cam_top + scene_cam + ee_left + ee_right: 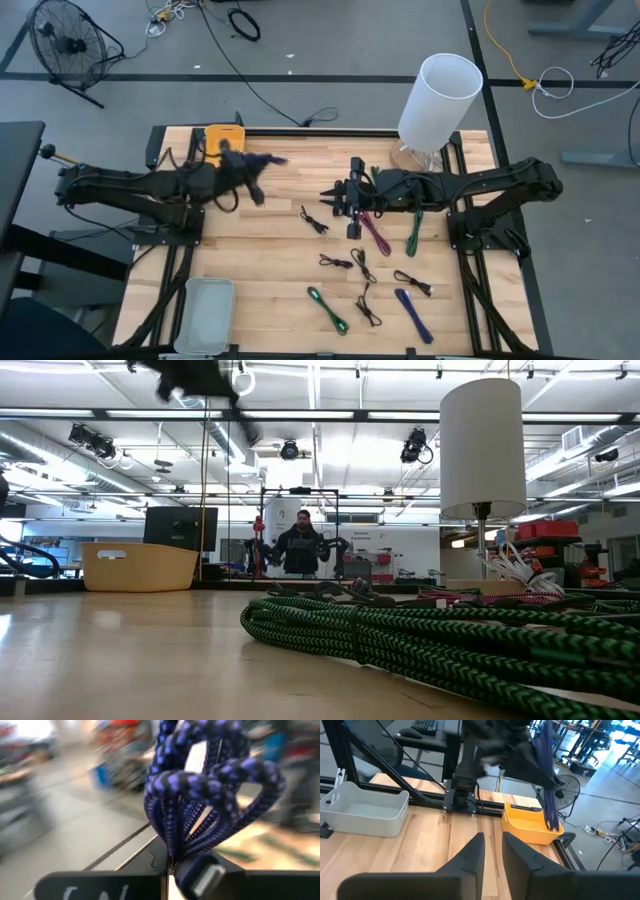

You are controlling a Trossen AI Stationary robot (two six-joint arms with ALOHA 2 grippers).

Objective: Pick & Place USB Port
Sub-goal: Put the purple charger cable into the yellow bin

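A wooden slatted bench point(270, 250) carries two dark robot arms. The left gripper point(245, 172) is raised above the bench just beside a shallow yellow plastic bin point(222, 136) at the far edge, its fingers pinching a bundled blue-and-black braided USB cable point(262, 160). The left wrist view shows the cable point(200, 795) looped and dangling from the fingers, its silver plug near the pinch.

The step in hand appears to be carrying the cable to the yellow bin. To do it well, the left arm should centre the hanging loops over the bin's opening, lower until the lowest loop is inside the walls, then let go, so no loop drapes over the rim.

The right gripper point(342, 197) hovers high over the bench, well to the right of the yellow bin, its fingers point(470, 857) slightly parted and holding nothing.

Further cables lie on the bench well apart from the yellow bin: a purple one point(377, 232), a green one point(414, 230), another green point(328, 309), another blue point(413, 314) and several thin black ones. A grey plastic tray point(203, 314) sits at the near edge, and a tall white cylinder point(440, 98) stands at the far right. Nothing lies between the carried cable and the bin.
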